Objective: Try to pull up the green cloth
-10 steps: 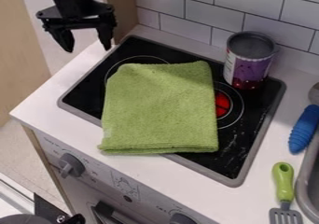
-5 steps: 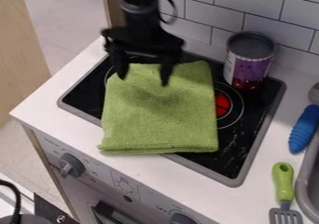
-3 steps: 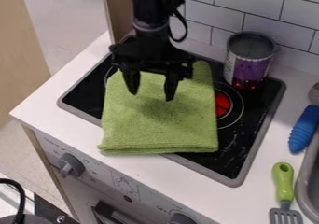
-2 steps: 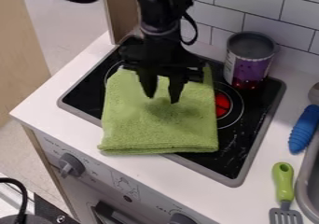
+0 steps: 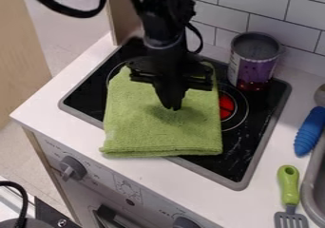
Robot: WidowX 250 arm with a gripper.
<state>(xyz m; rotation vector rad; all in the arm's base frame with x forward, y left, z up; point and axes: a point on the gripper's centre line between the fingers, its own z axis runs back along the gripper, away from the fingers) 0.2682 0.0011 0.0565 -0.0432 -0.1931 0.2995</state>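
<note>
Apparently the jaws are closed, their tips drawn together and pointing down at the cloth's middle, a little toward its back edge. Whether a fold is pinched between them cannot be told; no raised ridge of fabric shows at the tips. The gripper hangs nearly upright over the green cloth, which lies folded and flat on the black cooktop, its front edge reaching over the rim onto the white counter.

The step in hand looks to be getting a hold and starting the lift. It would go best with the tips pressed lightly into the pile, so that they gather a real tuck of fabric and do not skim the surface. A slow, straight rise would then test the hold. If only the top layer is caught, the cloth may open out as it climbs, so it will likely need extra height before its lower edge comes free. Should the tips come up bare, a lower, wider bite would serve better. The purple tin stands near the cloth's back right corner, so any sideways swing is best kept away from it.
</note>
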